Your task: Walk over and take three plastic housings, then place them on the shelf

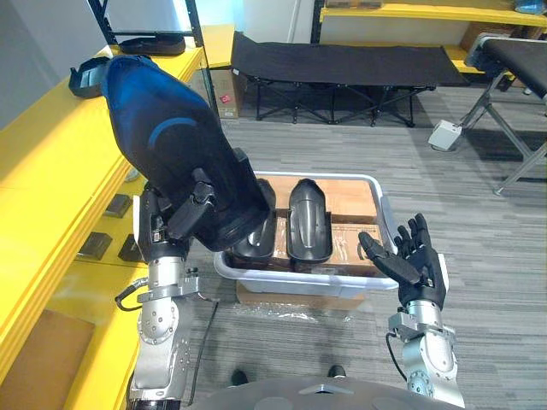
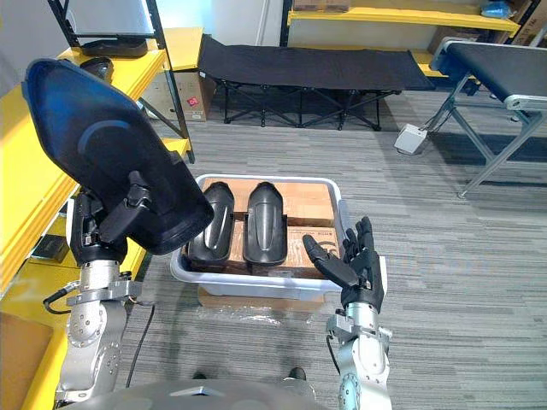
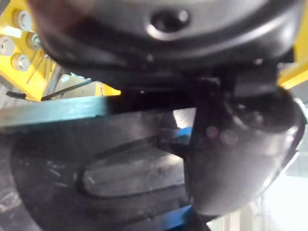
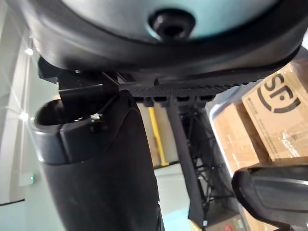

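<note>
My left hand is shut on a large dark plastic housing with a blue sheen, held up and tilted over the yellow shelf's edge. The left wrist view shows the thumb pressed on the housing's inner face. Two more black housings lie side by side in a white bin on cardboard boxes. To the right of the bin, my right hand is open with its fingers spread and nothing in it. Another housing lies far along the shelf top.
The yellow shelf runs along my left, with small dark parts on its lower level. A black folding cot stands behind the bin. A metal-legged table and a white box are at the right.
</note>
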Robot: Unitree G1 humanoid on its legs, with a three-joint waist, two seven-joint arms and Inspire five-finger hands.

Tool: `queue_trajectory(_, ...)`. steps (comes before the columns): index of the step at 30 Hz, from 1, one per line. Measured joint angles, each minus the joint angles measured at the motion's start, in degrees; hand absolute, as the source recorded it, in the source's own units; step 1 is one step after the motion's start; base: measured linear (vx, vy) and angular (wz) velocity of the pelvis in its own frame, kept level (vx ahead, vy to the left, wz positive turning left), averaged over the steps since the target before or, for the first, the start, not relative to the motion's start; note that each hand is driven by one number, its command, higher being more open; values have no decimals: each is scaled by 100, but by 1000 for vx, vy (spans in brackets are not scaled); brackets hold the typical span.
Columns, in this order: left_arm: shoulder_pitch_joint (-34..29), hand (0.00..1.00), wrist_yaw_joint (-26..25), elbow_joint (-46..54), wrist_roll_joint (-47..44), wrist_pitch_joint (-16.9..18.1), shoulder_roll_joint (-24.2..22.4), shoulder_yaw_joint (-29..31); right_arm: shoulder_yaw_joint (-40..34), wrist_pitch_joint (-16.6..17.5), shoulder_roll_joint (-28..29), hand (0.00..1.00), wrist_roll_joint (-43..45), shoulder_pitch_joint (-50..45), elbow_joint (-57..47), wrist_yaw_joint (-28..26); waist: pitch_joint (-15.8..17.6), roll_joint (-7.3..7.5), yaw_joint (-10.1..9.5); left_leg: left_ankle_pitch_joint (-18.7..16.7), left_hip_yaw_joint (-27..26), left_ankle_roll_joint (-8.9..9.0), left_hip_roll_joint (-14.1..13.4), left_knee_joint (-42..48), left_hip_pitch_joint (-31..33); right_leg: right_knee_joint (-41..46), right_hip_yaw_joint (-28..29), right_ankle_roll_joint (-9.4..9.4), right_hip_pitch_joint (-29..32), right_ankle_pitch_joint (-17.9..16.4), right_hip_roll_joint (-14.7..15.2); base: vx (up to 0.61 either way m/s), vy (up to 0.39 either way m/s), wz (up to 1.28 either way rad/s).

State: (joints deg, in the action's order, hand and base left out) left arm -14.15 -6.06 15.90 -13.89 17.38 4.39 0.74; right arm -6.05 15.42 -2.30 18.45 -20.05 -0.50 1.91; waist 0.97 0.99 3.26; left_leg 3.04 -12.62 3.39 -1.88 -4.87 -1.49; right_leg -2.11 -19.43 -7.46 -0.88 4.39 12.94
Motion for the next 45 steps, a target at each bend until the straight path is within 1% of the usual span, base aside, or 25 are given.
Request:
queue_trajectory(4,-240,0,-257,135,26,1,-9,90,215,0,-5,100,16,102,-2,-98,1,1,-44,0,131,-1,6,2,33,-24,-125,-1,-46,-3,1,-10,-9,13)
queue_trajectory(6,-352,0,-275,238,29,0,-20,93,342,-10,-7,100,23,112,-1,-119,4,8,-105,5,332,-9,21,3,98,-78,-332,-5,-131,-2,3,2,-13,46)
queue_trajectory(10,-656,0,-233,543,28,1,-227,382,929,-142,-33,100,5,451,23,-132,22,11,-474,49,730,-20,44,6,153,-102,-746,1,-337,-10,-3,6,-5,48)
queue_trajectory(11,-678,0,-215,569,25,1,-244,449,988,-143,-35,100,0,529,35,-138,30,12,-511,57,788,-24,50,6,161,-102,-800,3,-366,-12,-3,-6,6,57)
queue_trajectory(12,-688,0,-177,613,11,4,-249,603,1154,-145,-37,100,-3,712,44,-151,45,15,-651,90,933,-29,70,6,220,-102,-920,16,-405,-20,1,-8,12,46)
queue_trajectory(14,-729,0,-85,630,-39,19,-254,815,1287,-149,-37,100,-8,958,111,-167,61,26,-800,121,1059,-43,97,7,258,-95,-1040,17,-438,-22,14,-10,22,43)
queue_trajectory(16,-912,0,25,709,-192,24,-272,978,1363,-149,-28,100,-8,1170,185,-198,69,41,-842,136,1129,-61,132,7,275,-81,-1107,24,-442,-26,45,-10,37,23)
queue_trajectory(18,-1036,0,109,733,-226,34,-290,1110,1349,-149,-33,100,-8,1245,210,-234,90,59,-956,141,1156,-73,160,7,286,9,-1119,58,-431,-56,94,0,47,7)
queue_trajectory(20,-1099,0,137,741,-225,36,-293,1137,1355,-160,-32,100,-7,1244,211,-264,111,81,-954,135,1185,-73,171,6,288,55,-1160,90,-430,-89,110,-6,28,9)
queue_trajectory(22,-1121,0,166,741,-228,35,-313,1155,1365,-259,-32,100,-7,1245,211,-318,177,155,-965,126,1260,-80,188,6,306,127,-1197,125,-432,-217,130,-21,16,17)
queue_trajectory(25,-1114,0,378,745,-355,34,-396,1134,1443,-384,-48,100,-9,1224,210,-320,243,157,-891,117,1367,-118,173,-3,449,235,-1520,65,-487,-336,138,-40,-9,50)
queue_trajectory(26,-1064,0,559,765,-420,34,-380,1130,1394,-395,-57,100,-10,1199,208,-296,281,180,-792,36,1009,-218,89,134,612,238,-1862,-65,-574,-331,152,-61,-15,113)
queue_trajectory(27,-1021,0,656,767,-420,34,-374,1109,1343,-394,-67,100,-9,1170,201,-289,298,170,-727,17,725,-236,8,291,746,240,-2081,-81,-632,-337,152,-56,18,157)
queue_trajectory(28,-933,0,865,767,-422,35,-372,1020,1210,-393,-109,100,-10,1115,200,-247,346,107,-635,21,1,-240,-222,629,1005,283,-2477,-100,-742,-350,175,-34,65,175)
queue_trajectory(29,-856,0,1032,767,-425,35,-365,882,1049,-391,-210,100,-10,1035,200,-241,400,16,-613,47,-644,-251,-417,869,1120,354,-2765,-112,-854,-363,183,-8,137,162)
queue_trajectory(30,-830,0,1093,767,-427,37,-360,806,979,-391,-262,100,-11,996,201,-241,421,-9,-623,118,-787,-257,-448,873,1117,419,-2831,-157,-890,-401,200,37,178,120)
queue_trajectory(31,-842,0,1120,768,-438,41,-354,704,873,-385,-323,100,-9,967,206,-275,448,-47,-684,270,-700,-291,-334,777,1090,522,-2850,-168,-926,-424,304,50,205,65)
queue_trajectory(32,-845,0,1092,768,-442,41,-340,697,831,-353,-358,100,-8,1004,206,-333,460,-64,-715,299,-679,-333,-250,727,1071,589,-2804,-162,-921,-433,392,36,164,40)
queue_trajectory(36,-850,0,997,767,-592,39,-214,659,970,-196,-283,100,-12,1104,205,-679,506,-66,-760,290,-741,-383,-74,586,906,741,-2580,-133,-908,-447,564,-4,89,-5)
queue_trajectory(38,-856,0,1044,768,-606,39,-200,559,948,-172,-250,100,-5,1065,205,-686,507,-100,-704,273,-573,-403,-54,505,885,951,-2354,-10,-875,-522,610,-23,74,33)
queue_trajectory(39,-847,0,1124,767,-614,46,-156,468,937,-129,-239,100,-3,992,198,-670,508,-103,-601,305,-391,-419,-14,389,899,1110,-2106,102,-840,-594,614,-22,56,69)
queue_trajectory(40,-841,0,1212,767,-620,48,-88,385,931,-110,-244,100,-1,900,188,-662,513,-89,-585,406,-252,-437,33,238,898,1202,-1966,191,-812,-693,610,-17,37,76)
queue_trajectory(41,-842,0,1250,767,-627,49,-51,338,933,-110,-245,100,-2,855,187,-665,524,-70,-590,476,-179,-436,77,159,899,1205,-1943,214,-813,-793,609,-16,-2,62)
queue_trajectory(42,-843,0,1249,766,-626,48,-35,316,947,-111,-245,100,-3,838,188,-702,541,-56,-600,558,-107,-447,134,88,909,1191,-1926,204,-825,-947,617,-12,-35,41)
queue_trajectory(45,-855,0,1140,766,-628,49,-39,315,1014,-111,-268,100,-3,870,178,-879,622,-147,-649,728,-21,-408,164,18,916,1199,-1924,-20,-888,-1109,595,-30,-66,26)
